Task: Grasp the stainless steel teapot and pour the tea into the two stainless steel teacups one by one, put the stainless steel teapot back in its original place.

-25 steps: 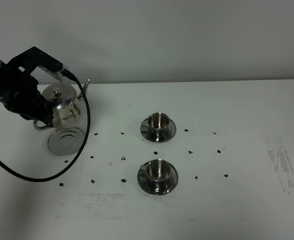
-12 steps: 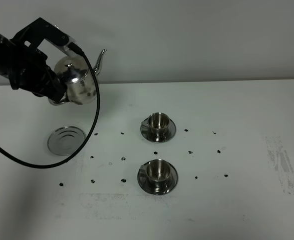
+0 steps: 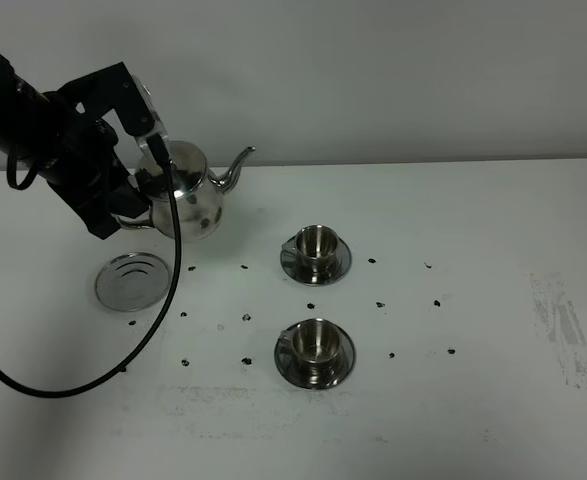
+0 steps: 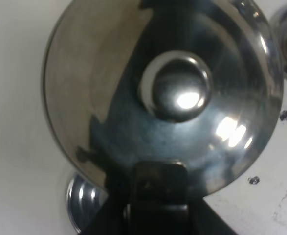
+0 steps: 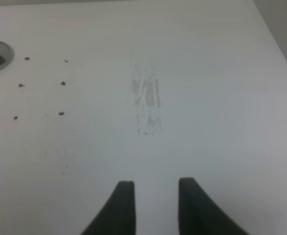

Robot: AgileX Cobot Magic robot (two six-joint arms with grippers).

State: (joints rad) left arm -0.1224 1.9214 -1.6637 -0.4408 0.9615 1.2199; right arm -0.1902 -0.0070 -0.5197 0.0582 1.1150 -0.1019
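Teapot (image 3: pixel 195 195): held in the air just beyond the coaster (image 3: pixel 131 281), spout aimed toward the cups.
Left gripper (image 3: pixel 136 208): clamped on the teapot's handle.
Right gripper (image 5: pixel 153 193): parted, nothing held.
Rear cup (image 3: pixel 316 243), front cup (image 3: pixel 316 342): well apart from the coaster.
Done: grasp and lift.
Left, as judged: both pours, return to the coaster.

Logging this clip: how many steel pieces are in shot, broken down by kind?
Teapot: 1
Teacups: 2
Saucers: 2
Coaster disc: 1
Total: 6
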